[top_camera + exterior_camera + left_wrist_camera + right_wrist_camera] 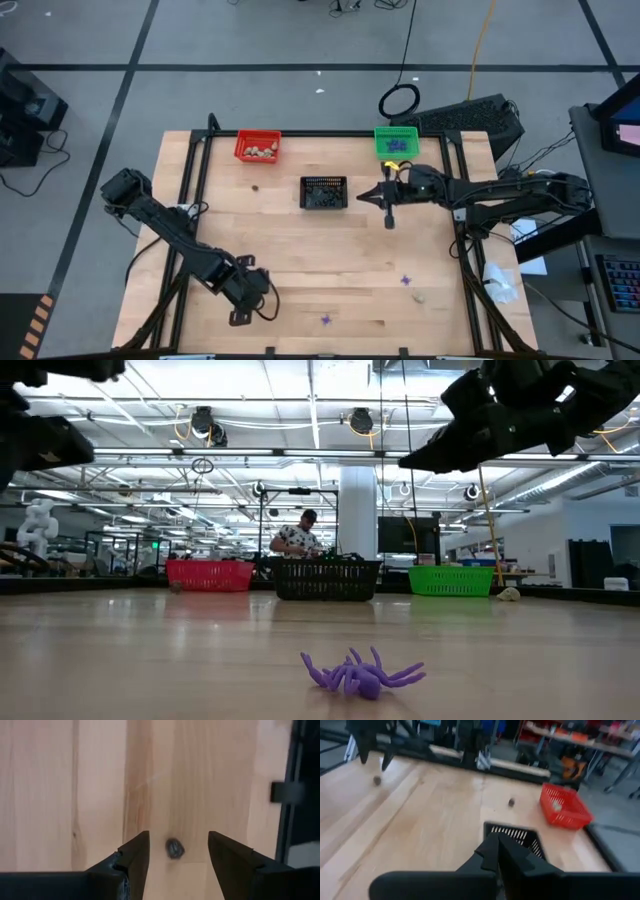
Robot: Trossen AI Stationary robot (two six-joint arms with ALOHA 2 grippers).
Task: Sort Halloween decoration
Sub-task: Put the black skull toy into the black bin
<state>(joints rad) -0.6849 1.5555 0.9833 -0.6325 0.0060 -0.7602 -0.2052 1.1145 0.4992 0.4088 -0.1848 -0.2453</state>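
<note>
Bright, even light falls from ceiling lamps (203, 420) strung across the room, leaving soft shadows on the pale table (330, 260). Past the right gripper (496, 851) everything smears with blur; between the left gripper (175, 852) fingers the wood grain stays fairly sharp

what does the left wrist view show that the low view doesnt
Only the left wrist view shows the left tool, open above the wood, with a small dark bit lying between its fingers. Only the low view shows the purple spiky trinket up close, the red basket, black basket and green basket, and a person behind. Both share the wooden table.
</note>
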